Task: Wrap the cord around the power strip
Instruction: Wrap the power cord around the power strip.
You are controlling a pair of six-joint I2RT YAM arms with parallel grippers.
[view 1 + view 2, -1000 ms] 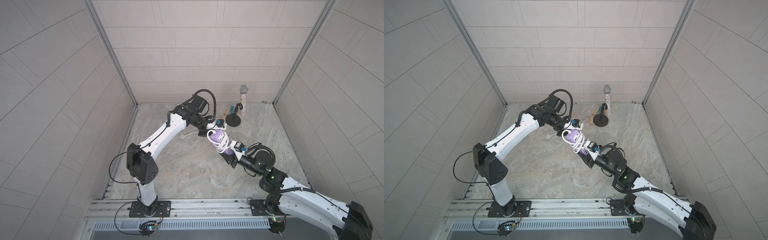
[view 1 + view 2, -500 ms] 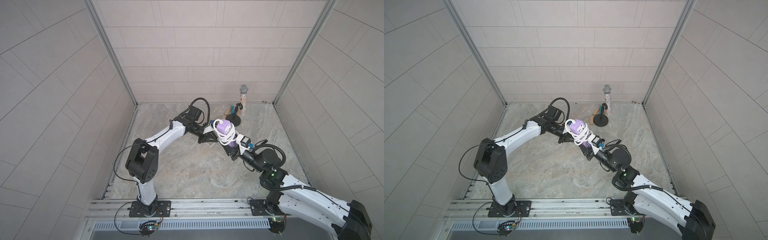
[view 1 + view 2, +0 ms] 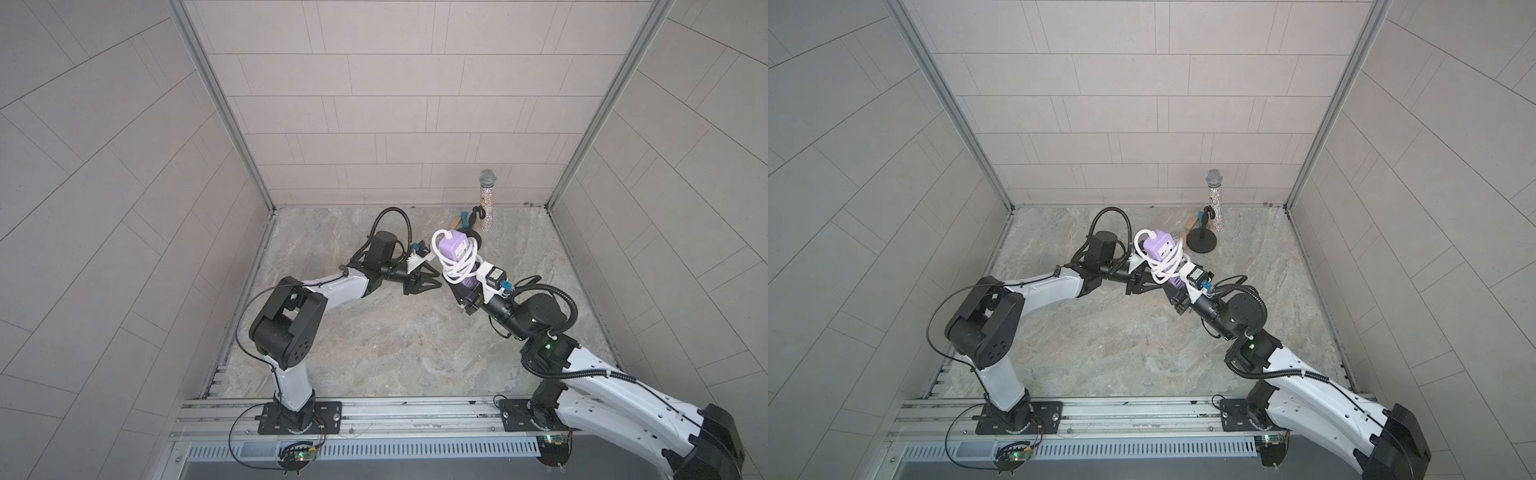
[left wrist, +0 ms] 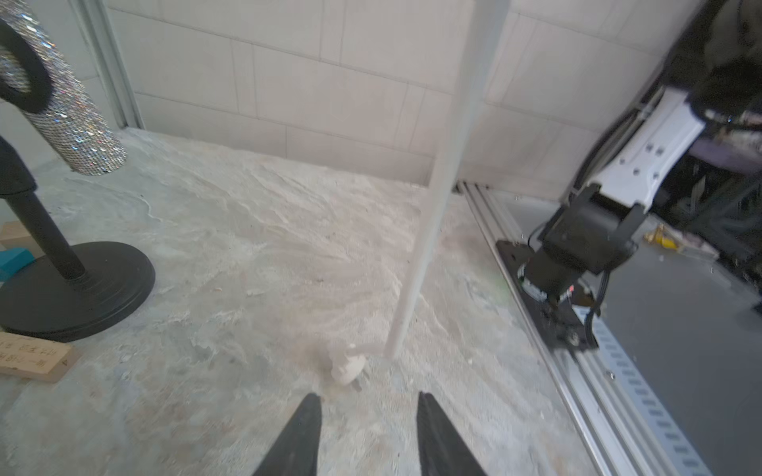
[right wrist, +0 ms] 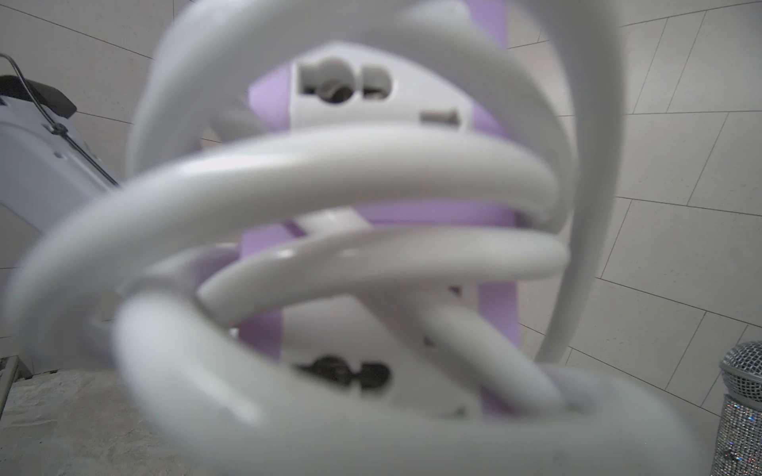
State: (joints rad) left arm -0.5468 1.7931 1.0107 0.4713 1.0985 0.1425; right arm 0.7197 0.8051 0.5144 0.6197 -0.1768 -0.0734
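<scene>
In both top views my right gripper [image 3: 468, 291] clamps the lower end of the lavender-purple rectangular power strip [image 3: 451, 249]. The strip is tilted up off the floor, and the long white flexible cord [image 3: 457, 272] is coiled around it just beyond the jaws. Left wrist view: my left gripper [image 4: 369, 395] is parted and empty, with the cord's white plug [image 4: 348, 366] on the floor just ahead. Right wrist view: blurred coils crowd the strip.

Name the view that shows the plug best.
Left wrist view: the plug sits at the cord's end, just ahead of the open left gripper, slightly blurred. Neither top view shows it clearly; the right wrist view shows only cord loops around the strip.
</scene>
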